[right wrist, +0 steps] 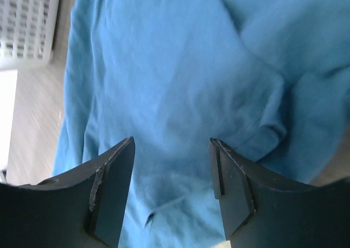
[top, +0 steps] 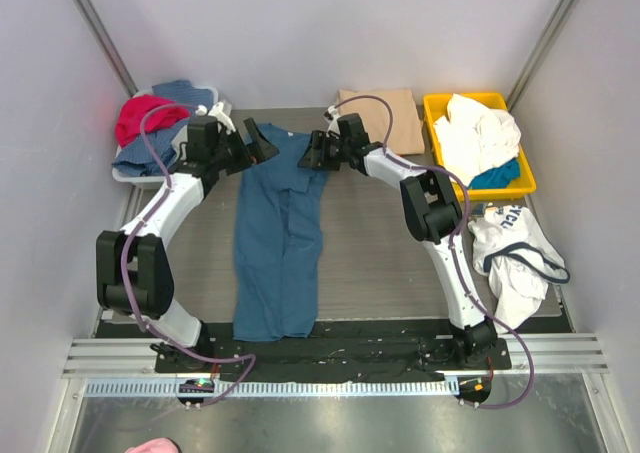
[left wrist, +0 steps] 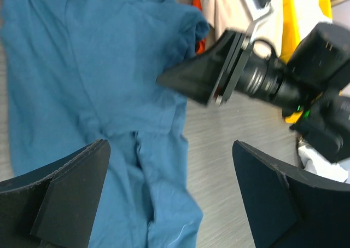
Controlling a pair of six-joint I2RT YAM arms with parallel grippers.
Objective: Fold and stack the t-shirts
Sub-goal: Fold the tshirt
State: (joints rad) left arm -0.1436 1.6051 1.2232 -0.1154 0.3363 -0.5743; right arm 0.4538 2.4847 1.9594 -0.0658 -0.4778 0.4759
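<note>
A dark teal-blue t-shirt (top: 275,243) lies folded lengthwise into a long strip down the middle of the table, its collar end at the back. My left gripper (top: 262,141) hovers at that far end's left side, wide open (left wrist: 169,146) and holding nothing. Opposite it, at the same end, is my right gripper (top: 312,153). In the right wrist view it stands open (right wrist: 172,144) just above the blue cloth (right wrist: 180,67), gripping none of it. A folded tan-beige t-shirt (top: 385,113) rests at the back, with a sliver of orange cloth (left wrist: 199,42) showing beneath it.
A white basket (top: 125,173) with red and blue clothes stands at the back left. At the back right is a yellow bin (top: 432,108) holding white and teal cloth. A crumpled white shirt (top: 515,258) lies right of the right arm.
</note>
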